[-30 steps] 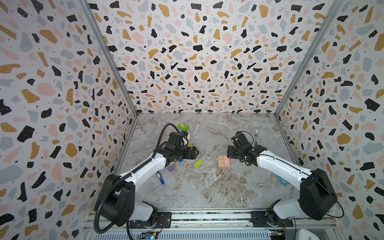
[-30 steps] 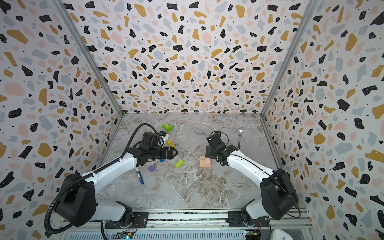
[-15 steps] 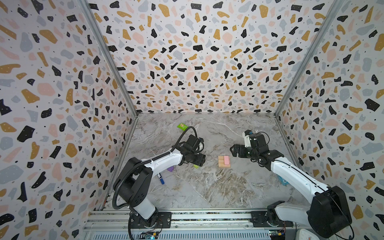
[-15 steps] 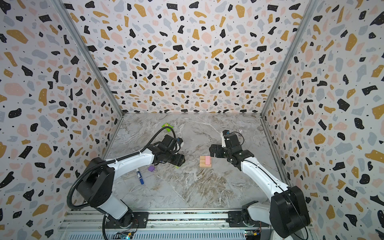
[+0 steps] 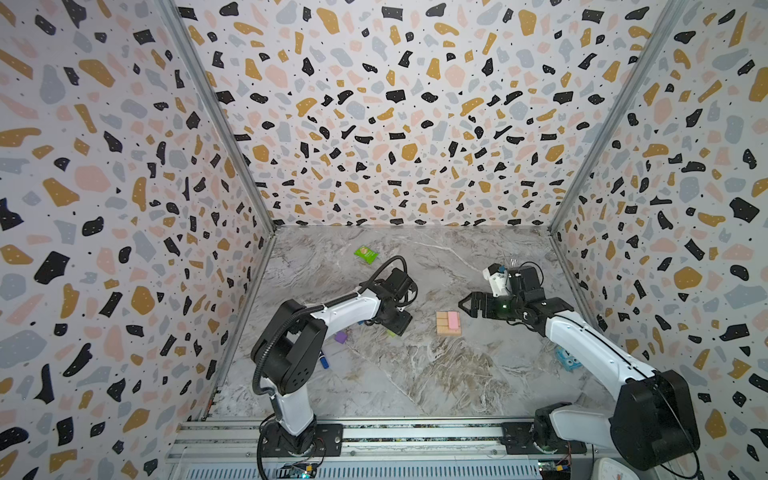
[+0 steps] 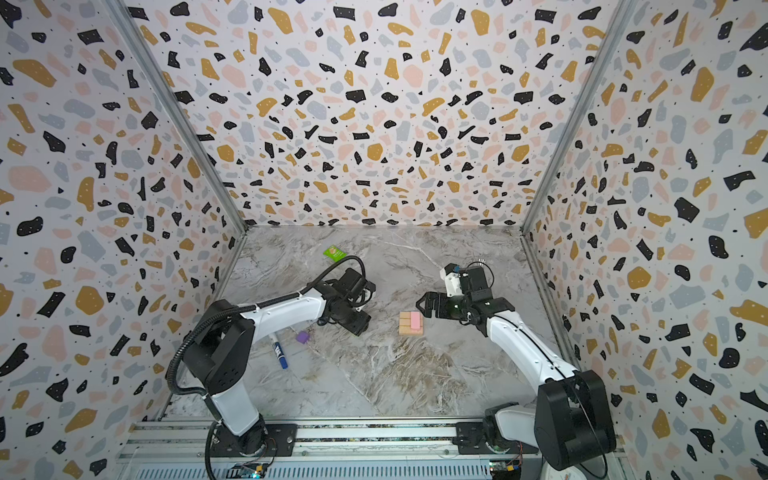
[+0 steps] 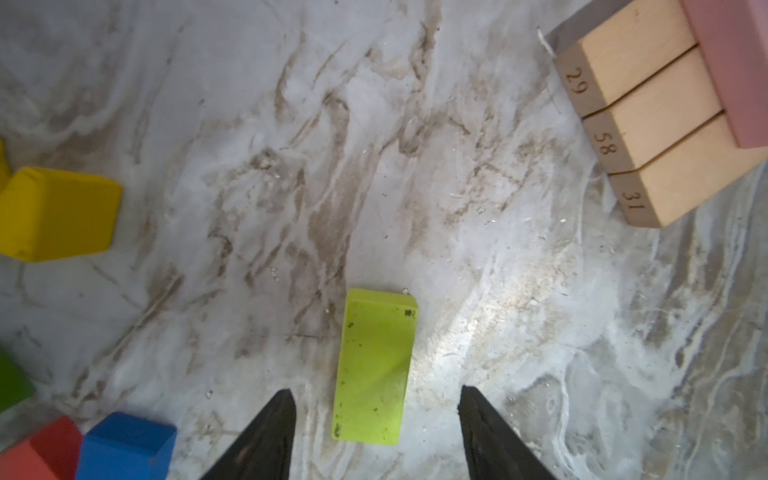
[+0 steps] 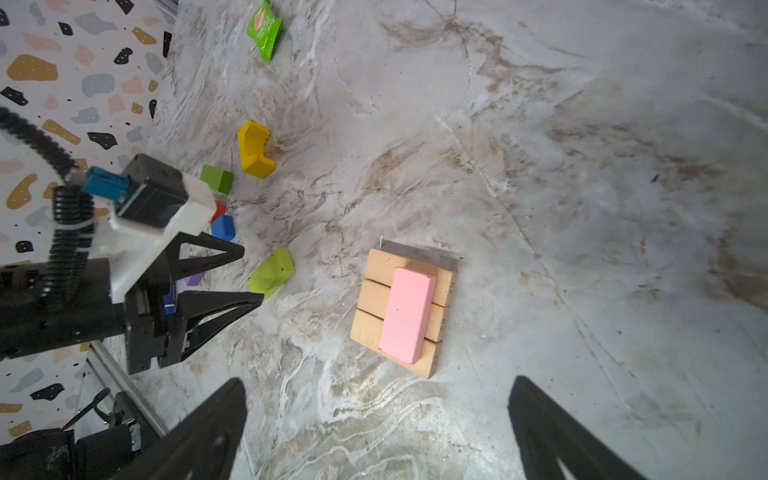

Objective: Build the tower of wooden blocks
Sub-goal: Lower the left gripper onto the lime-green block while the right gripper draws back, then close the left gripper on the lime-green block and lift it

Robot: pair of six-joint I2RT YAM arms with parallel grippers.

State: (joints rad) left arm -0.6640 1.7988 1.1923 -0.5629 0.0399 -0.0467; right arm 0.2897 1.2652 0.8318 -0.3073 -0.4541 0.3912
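We found the left gripper (image 7: 376, 390) with jaws parted astride the lime block (image 8: 272, 272), clear of both sides; the right gripper (image 8: 378, 381) hung spread wide, empty, near the tower (image 5: 448, 328). The tower was one pink block (image 8: 407, 313) across three tan bars (image 8: 376, 266).

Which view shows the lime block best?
The left wrist view: the lime block lies whole and sharp between the left gripper's open jaws. The right wrist view shows it smaller, beside that gripper. In both top views the gripper covers nearly all of it.
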